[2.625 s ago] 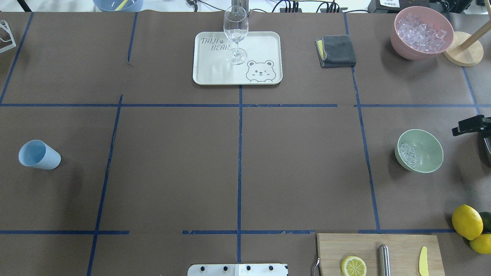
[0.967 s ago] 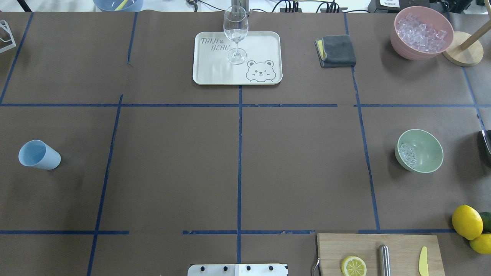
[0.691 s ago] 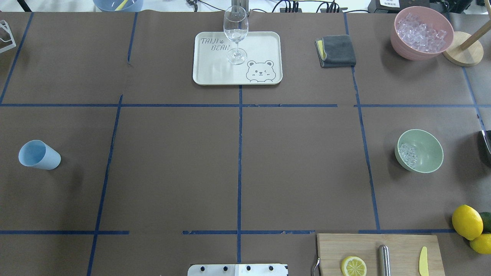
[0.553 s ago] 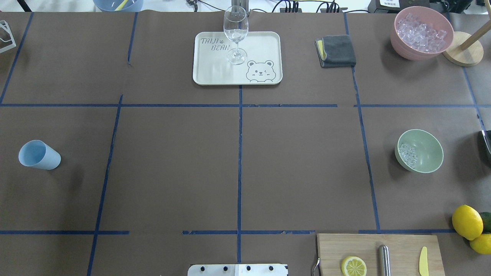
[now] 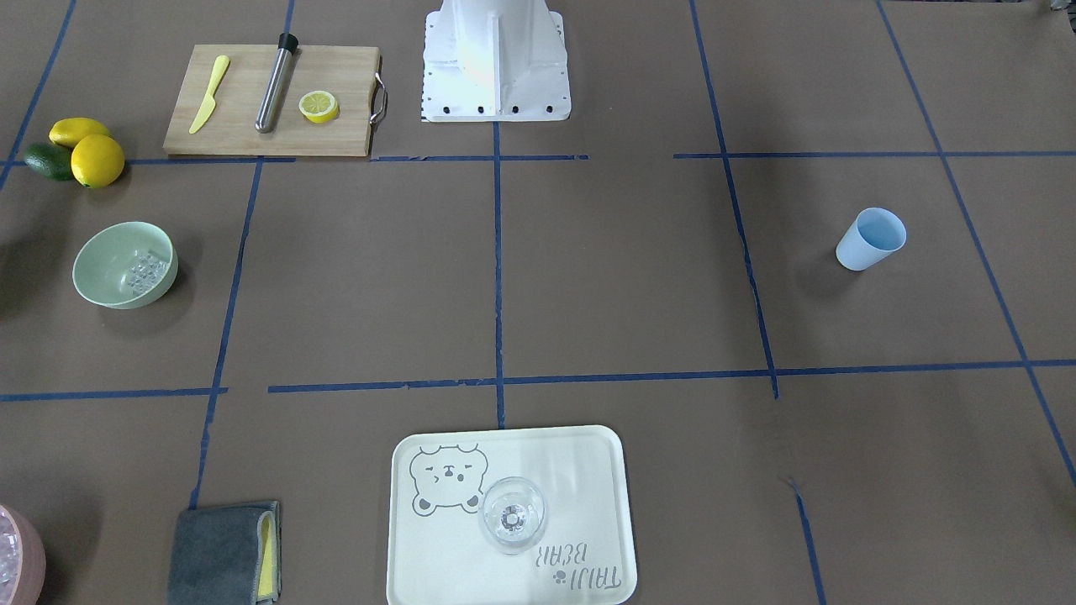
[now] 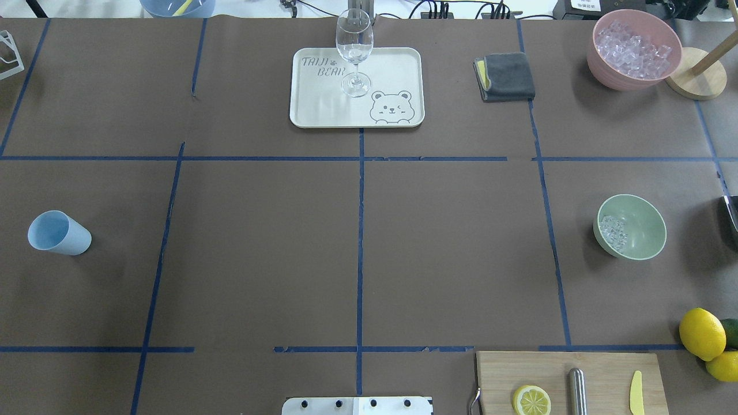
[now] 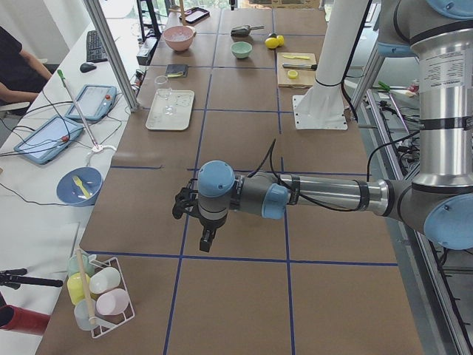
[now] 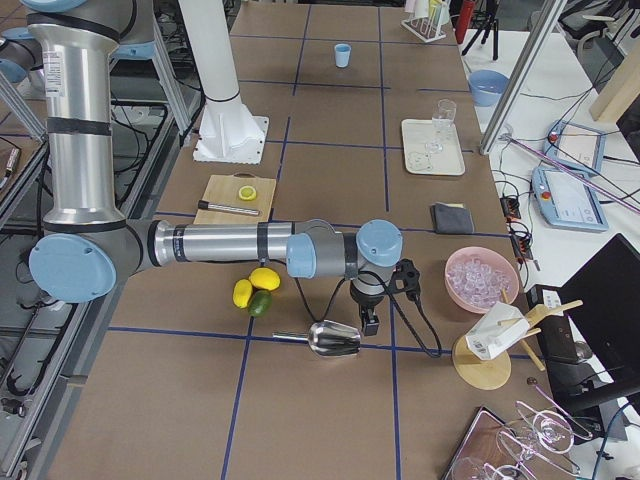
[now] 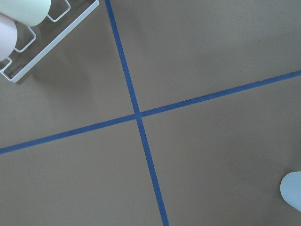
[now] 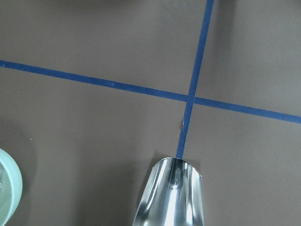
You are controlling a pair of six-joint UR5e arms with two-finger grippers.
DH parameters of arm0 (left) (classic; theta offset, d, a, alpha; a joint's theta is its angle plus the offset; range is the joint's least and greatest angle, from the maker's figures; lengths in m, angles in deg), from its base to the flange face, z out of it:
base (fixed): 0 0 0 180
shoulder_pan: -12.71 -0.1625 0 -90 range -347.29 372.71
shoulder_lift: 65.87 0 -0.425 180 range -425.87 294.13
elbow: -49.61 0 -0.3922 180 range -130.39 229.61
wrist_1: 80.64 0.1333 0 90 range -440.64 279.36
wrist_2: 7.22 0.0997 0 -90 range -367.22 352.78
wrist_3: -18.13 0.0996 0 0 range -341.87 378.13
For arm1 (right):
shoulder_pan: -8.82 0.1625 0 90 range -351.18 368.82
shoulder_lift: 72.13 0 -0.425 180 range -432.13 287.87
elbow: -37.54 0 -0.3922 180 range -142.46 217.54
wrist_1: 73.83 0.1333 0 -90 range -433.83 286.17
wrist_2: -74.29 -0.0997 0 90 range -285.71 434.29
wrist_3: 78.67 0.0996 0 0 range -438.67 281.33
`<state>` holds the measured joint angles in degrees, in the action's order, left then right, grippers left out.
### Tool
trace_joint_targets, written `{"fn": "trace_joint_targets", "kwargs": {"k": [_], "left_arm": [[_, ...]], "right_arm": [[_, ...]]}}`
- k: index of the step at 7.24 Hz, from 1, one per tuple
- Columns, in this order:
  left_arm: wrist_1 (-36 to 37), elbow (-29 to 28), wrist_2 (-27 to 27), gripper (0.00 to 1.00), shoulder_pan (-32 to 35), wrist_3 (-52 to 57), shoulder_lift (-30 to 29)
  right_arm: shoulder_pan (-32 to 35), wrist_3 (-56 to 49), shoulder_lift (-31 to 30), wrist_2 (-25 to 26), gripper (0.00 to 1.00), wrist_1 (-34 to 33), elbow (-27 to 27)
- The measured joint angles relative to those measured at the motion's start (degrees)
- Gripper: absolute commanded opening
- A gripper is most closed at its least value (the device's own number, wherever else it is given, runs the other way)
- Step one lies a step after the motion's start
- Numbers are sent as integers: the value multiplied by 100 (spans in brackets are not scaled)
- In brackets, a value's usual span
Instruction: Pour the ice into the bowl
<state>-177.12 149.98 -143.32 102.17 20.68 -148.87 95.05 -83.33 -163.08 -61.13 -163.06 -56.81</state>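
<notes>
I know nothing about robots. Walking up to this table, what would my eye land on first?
Probably the two long silver arms with blue joints, the left arm and the right arm, each stretched out low over the brown table. Then the pink bowl heaped with clear cubes at the robot's far right corner, and the mint-green bowl on the right holding a small heap of ice.
</notes>
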Motion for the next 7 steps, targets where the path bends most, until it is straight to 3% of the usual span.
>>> {"fn": "trace_joint_targets", "kwargs": {"k": [3,7], "left_arm": [[188,29,298,100,14,6,41],[212,-60,301,100,14,9,68]], "right_arm": [[0,-15,-6,15,100,-17,-29],[-1,-17,-9,51,100,-73,-192]]}}
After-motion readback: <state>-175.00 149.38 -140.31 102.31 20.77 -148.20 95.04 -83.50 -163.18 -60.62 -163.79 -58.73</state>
